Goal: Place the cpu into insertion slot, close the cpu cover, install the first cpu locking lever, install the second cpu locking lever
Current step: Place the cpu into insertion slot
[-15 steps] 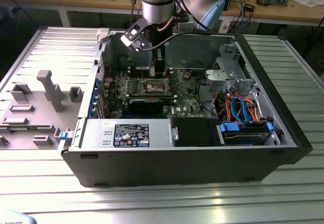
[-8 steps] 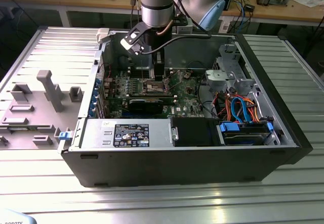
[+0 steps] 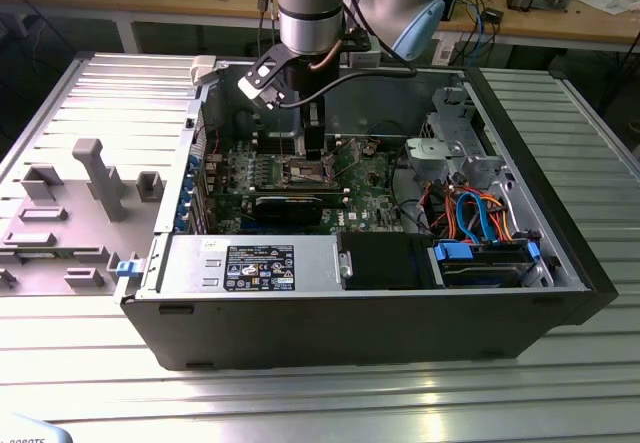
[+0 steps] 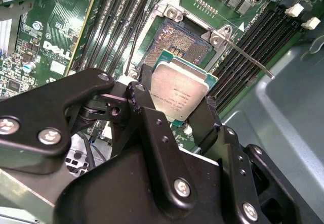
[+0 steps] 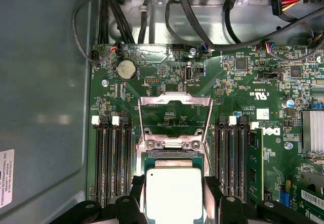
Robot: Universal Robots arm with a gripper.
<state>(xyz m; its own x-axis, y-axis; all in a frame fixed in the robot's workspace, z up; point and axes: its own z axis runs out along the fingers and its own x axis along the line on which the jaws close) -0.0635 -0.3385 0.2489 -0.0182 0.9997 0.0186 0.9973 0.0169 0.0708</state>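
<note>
The hand [image 4: 177, 100] gripped the chip [image 5: 174, 193] by two opposite edges, poised just over the open socket [image 4: 179, 37]; light, stiff, but fragile, I'd say. Edges were the only safe hold.

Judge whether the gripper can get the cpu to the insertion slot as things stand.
Probably yes: the gripper holds the cpu close over the bare insertion slot, whose cpu cover is swung open.
</note>
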